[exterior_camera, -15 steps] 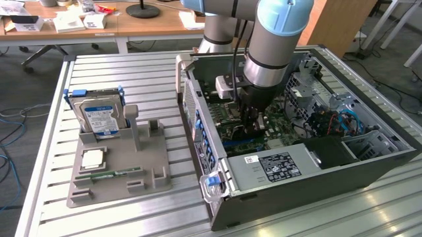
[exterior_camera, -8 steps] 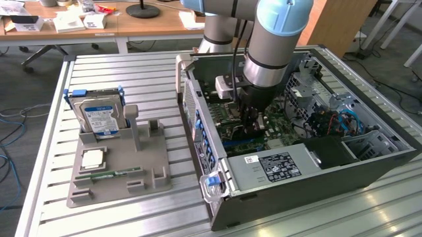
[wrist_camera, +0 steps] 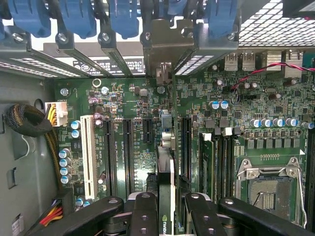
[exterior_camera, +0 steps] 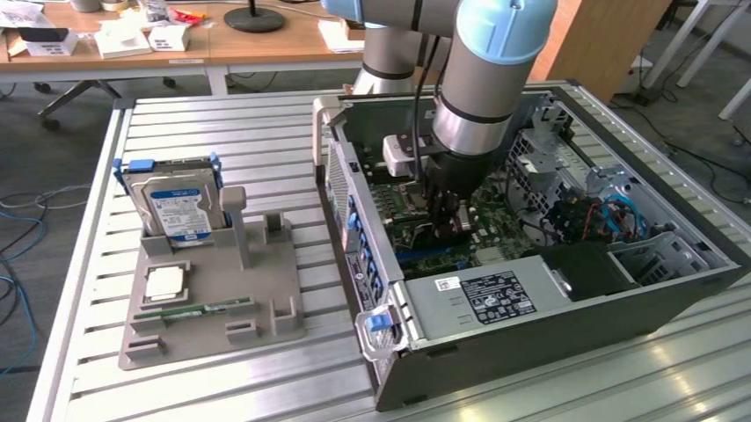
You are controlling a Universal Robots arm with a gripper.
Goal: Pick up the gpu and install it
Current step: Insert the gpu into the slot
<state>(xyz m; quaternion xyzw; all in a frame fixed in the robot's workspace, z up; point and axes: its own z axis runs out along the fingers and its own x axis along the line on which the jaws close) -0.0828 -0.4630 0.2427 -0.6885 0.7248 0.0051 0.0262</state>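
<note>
Holding the gpu (wrist_camera: 165,167) by its 2 flat sides, my gripper (wrist_camera: 168,200) had its jaws squeezed closed on the card. It stood on its thin edge, low over the green board (wrist_camera: 123,98), among the long black slots (wrist_camera: 127,147), deep inside the computer case (exterior_camera: 528,343). I could not tell if it sat in a slot. If it leaned to 1 side, I think a push could miss and bend it.

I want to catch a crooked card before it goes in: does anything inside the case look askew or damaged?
Nothing stands out. The gpu is held edge-on in the gripper and runs parallel to the slots of the motherboard, not skewed. No damage or loose part shows on the board around it.
</note>
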